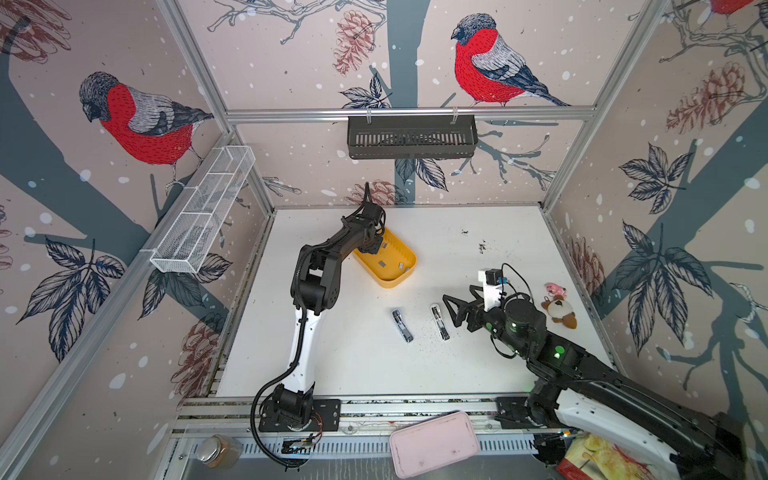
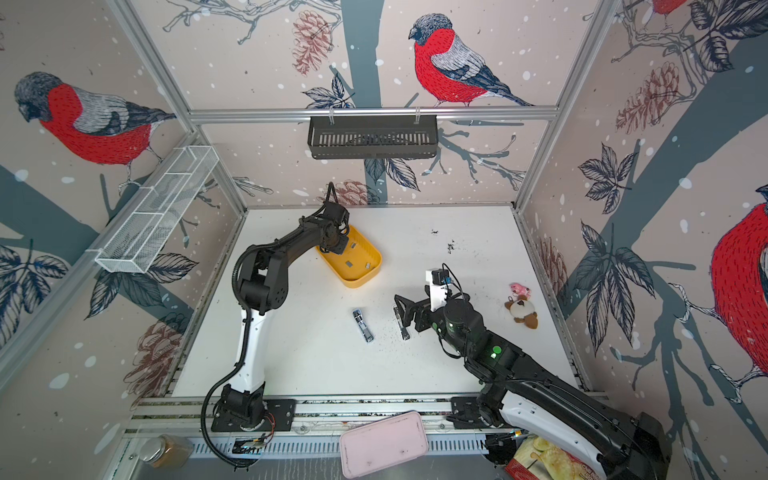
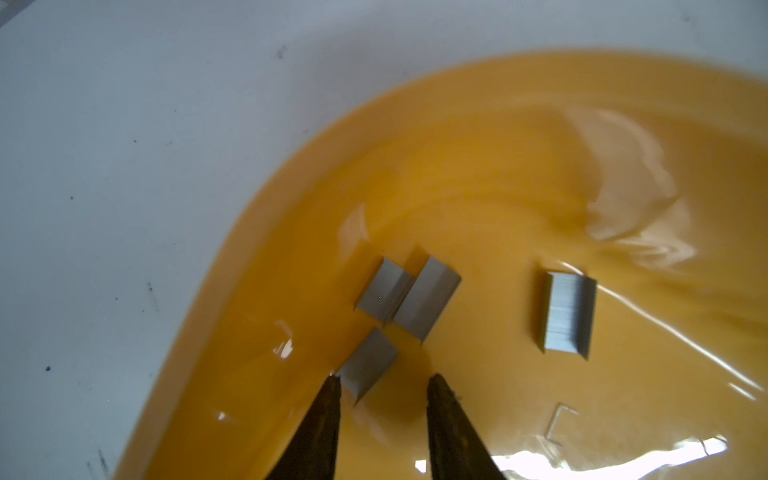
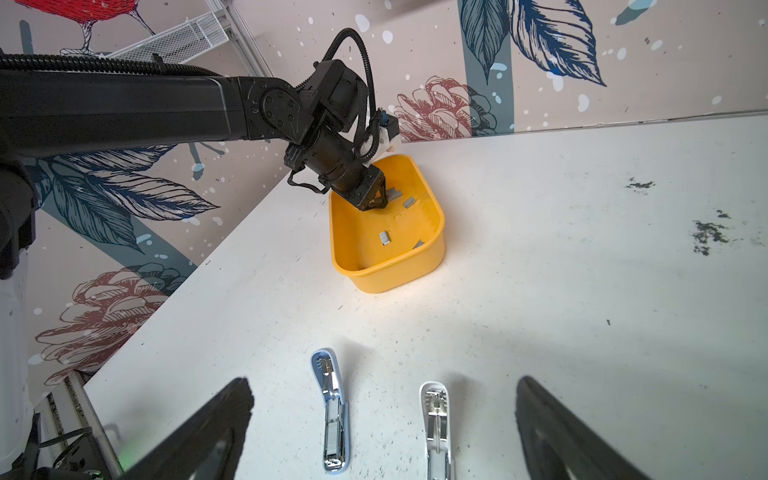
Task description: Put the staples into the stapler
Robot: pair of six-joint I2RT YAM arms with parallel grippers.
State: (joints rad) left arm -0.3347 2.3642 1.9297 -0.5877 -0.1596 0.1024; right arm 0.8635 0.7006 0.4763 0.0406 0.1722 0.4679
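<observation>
Several grey strips of staples (image 3: 428,299) lie on the floor of a yellow bin (image 1: 390,284) at the back middle of the table. My left gripper (image 3: 385,379) reaches into the bin (image 4: 390,274), jaws apart; one strip (image 3: 368,365) lies just past the tips, against one fingertip (image 3: 334,386). Two small staplers lie opened flat on the table, a bluish one (image 1: 402,326) and a white one (image 1: 439,322). My right gripper (image 4: 384,382) hovers wide open and empty just right of the white stapler (image 4: 436,424), which lies between its fingers in the right wrist view.
A single loose staple (image 3: 559,419) lies in the bin. A plush toy (image 1: 559,311) sits at the table's right edge. A pink box (image 1: 434,442), a jar (image 1: 218,451) and a snack bag (image 1: 598,461) lie below the front rail. A black basket (image 1: 411,137) hangs on the back wall.
</observation>
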